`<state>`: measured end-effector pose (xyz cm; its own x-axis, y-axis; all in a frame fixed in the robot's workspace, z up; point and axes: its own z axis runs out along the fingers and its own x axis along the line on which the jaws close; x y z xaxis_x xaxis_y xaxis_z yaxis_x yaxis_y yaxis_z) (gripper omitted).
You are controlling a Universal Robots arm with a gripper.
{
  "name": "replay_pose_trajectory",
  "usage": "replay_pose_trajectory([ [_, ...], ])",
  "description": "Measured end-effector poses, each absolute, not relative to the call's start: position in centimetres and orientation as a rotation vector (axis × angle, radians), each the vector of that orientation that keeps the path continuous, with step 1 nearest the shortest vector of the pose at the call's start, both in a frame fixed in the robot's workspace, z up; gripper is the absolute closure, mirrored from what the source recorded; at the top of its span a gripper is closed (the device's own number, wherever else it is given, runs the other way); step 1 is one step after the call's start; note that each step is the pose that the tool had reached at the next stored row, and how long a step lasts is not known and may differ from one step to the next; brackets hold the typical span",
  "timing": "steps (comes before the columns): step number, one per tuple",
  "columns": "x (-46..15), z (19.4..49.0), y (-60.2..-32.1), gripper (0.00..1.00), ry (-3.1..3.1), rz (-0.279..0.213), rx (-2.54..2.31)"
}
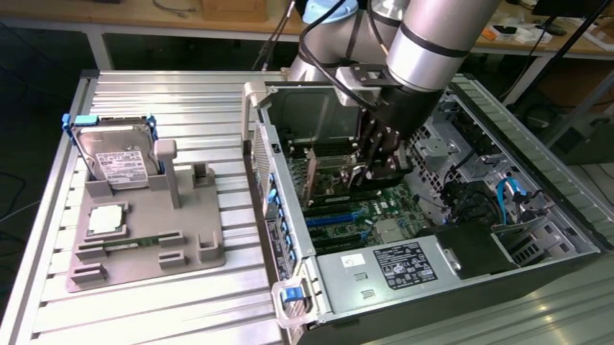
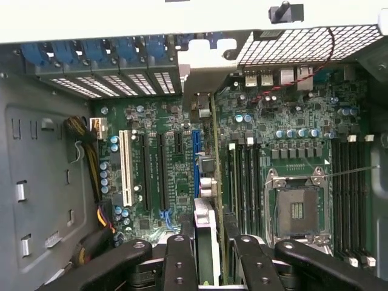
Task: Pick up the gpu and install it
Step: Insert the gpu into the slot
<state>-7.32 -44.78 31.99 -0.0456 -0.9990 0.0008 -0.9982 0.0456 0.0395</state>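
Inside the open case [image 1: 317,108], on the table's [image 1: 172,309] side toward the exterior view's right: arm [image 1: 432,43] slants steeply down from the far edge, wrist bent. The gripper [image 1: 377,169] points straight at the motherboard [image 2: 303,109]. Fingers [image 2: 179,260] set narrow, pinched on the gpu [image 2: 209,242], one on each side. The card is held edge-on and upright over the board, between the expansion slots [image 2: 160,170] and the memory slots [image 2: 245,176], just beside the blue slot. Cannot tell whether its lower edge touches a slot. Near the table's opposite edge a grey tray [image 1: 144,266] carries the hard drive [image 1: 115,162].
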Motion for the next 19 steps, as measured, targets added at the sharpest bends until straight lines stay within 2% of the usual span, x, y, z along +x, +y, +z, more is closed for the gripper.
replay_pose_trajectory([
  [19, -8.3, 28.6, -44.9, 0.7, -2.251, -0.044, 2.151],
])
